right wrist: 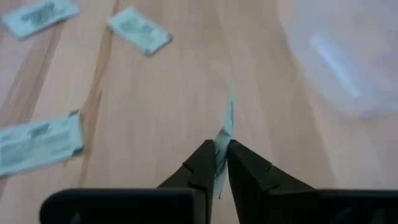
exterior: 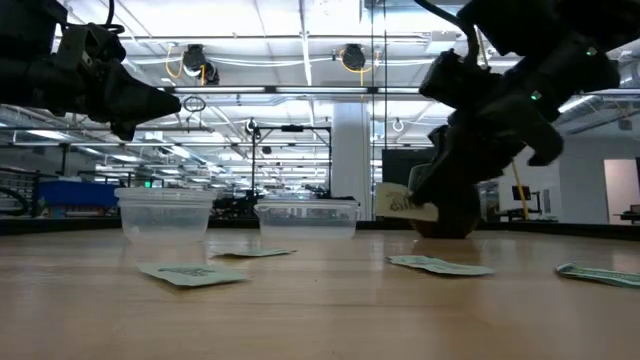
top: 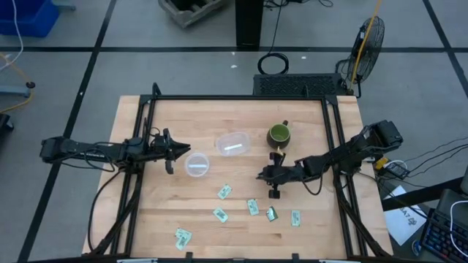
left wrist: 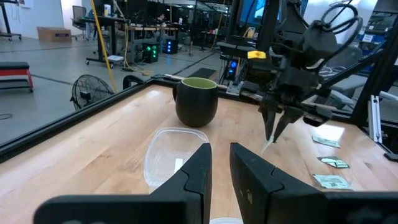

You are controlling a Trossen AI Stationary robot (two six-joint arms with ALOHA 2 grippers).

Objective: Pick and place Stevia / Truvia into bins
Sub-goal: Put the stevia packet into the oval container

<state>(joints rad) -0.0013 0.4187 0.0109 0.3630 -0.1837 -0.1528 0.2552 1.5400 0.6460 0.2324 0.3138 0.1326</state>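
Several pale green and white Stevia sachets lie flat on the table's near half (top: 252,207) (top: 224,191) (top: 183,236). My right gripper (top: 263,174) hangs near the table's middle, shut on one sachet (right wrist: 227,121), in front of the dark green mug (top: 278,134). Two clear bins stand left of the mug: a round one (top: 197,164) and a rounded-square one (top: 233,143), each with a pale strip inside. My left gripper (top: 179,150) hovers level beside the round bin, slightly open, with nothing in it (left wrist: 221,165). My right gripper pinches the sachet between its two fingers at one end (right wrist: 222,148). The wrist view shows it edge-on, and the rest sticks out ahead of the fingertips. The fingers slant down toward the table's left. The sachet (exterior: 405,203) is lifted clear of the table.
The mug (exterior: 450,215) stands just behind my right gripper. Loose sachets lie below and near it (right wrist: 37,143) (right wrist: 140,31) (exterior: 440,265). A black frame rail (top: 234,98) rims the table. Bare wood lies between the bins and the sachets.
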